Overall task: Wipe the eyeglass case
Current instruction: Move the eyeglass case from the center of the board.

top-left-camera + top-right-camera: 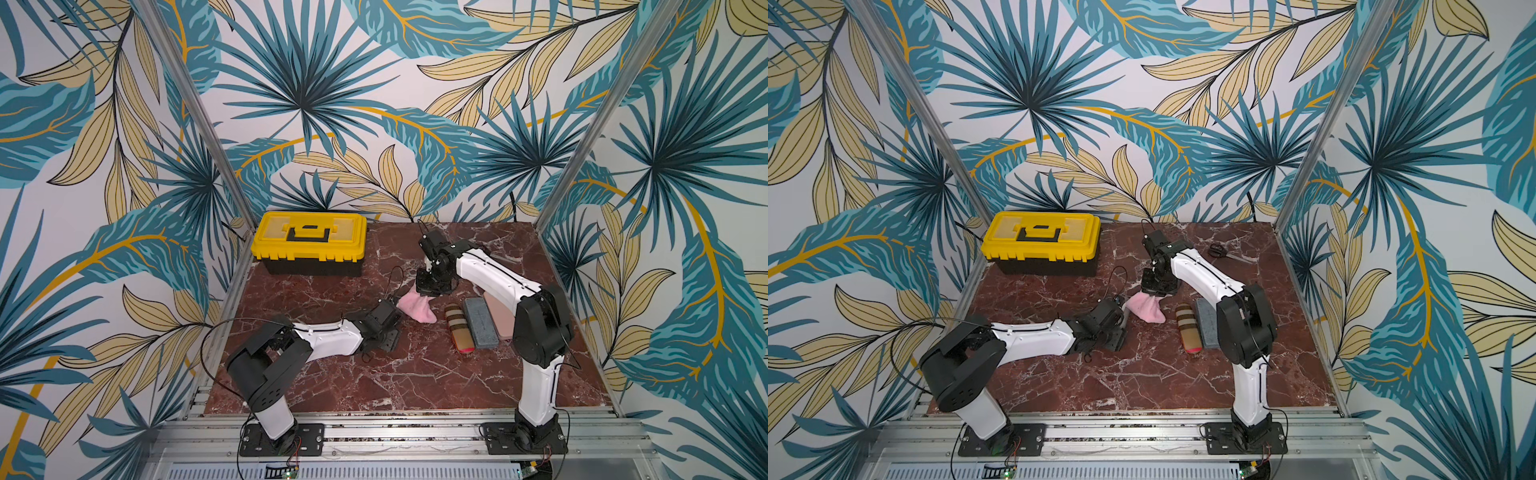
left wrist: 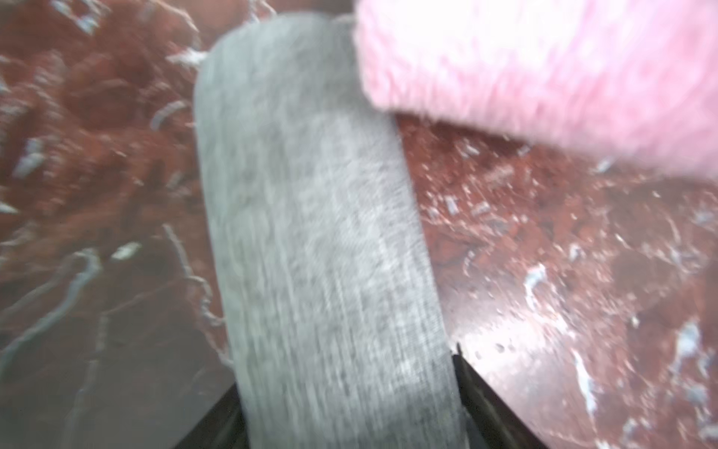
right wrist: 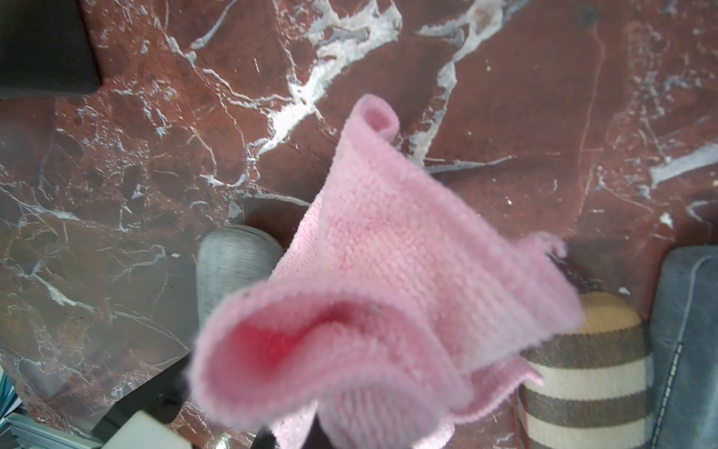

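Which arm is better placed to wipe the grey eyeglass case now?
The right. The right gripper is shut on the pink cloth, which hangs close to the grey eyeglass case. The left gripper is closing around that case, so it can only steady it.

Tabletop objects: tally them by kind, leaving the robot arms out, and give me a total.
Eyeglass cases: 4 (grey case, striped case, blue-grey case, pinkish case, partly hidden)
Cloths: 1 (pink cloth)
Toolboxes: 1 (yellow toolbox)
Scissors: 1 (scissors)
Total: 7
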Robot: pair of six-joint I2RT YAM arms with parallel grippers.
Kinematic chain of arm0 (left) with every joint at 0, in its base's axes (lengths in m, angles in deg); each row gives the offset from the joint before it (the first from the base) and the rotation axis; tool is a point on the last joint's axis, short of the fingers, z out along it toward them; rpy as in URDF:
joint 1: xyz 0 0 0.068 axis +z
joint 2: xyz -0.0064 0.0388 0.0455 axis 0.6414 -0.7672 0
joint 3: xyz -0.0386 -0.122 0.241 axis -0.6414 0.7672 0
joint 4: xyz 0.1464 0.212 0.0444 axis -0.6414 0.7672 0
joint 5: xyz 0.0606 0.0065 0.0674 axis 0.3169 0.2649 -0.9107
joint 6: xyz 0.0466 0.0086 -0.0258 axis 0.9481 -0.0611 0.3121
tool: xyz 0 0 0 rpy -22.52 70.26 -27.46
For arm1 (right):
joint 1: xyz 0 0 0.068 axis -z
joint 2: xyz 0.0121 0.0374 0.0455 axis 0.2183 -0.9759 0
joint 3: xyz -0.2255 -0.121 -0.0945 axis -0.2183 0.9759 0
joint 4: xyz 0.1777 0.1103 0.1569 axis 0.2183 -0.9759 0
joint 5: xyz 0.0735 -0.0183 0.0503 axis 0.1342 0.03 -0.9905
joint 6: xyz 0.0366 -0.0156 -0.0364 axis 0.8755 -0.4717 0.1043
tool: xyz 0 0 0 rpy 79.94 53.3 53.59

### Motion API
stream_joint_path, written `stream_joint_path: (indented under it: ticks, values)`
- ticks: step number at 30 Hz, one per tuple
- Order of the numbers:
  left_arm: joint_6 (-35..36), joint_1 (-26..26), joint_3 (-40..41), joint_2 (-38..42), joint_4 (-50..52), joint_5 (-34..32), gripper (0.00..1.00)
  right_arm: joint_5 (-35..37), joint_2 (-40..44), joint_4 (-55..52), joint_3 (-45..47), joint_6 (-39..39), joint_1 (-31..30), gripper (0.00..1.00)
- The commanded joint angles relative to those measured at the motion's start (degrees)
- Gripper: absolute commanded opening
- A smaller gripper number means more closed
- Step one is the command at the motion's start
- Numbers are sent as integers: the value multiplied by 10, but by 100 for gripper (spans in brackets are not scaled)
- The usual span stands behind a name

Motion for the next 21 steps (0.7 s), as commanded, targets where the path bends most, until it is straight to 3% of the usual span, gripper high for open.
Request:
stream_joint_path:
  ticks: [1,4,8,13,21]
  values:
    - [62,1,34,23,-45,83,68,7,37,5,25,3,-2,0]
    - [89,-4,48,45,-32,114,66,10,61,4,52,1,-4,0]
    - [85,-39,76,96,-18,108,68,15,110,3,106,-3,-6,0]
    - [47,-52,128,129,-45,80,86,16,142,1,163,2,-29,0]
    - [44,-54,186,169,-134,29,85,57,106,-2,133,22,-79,0]
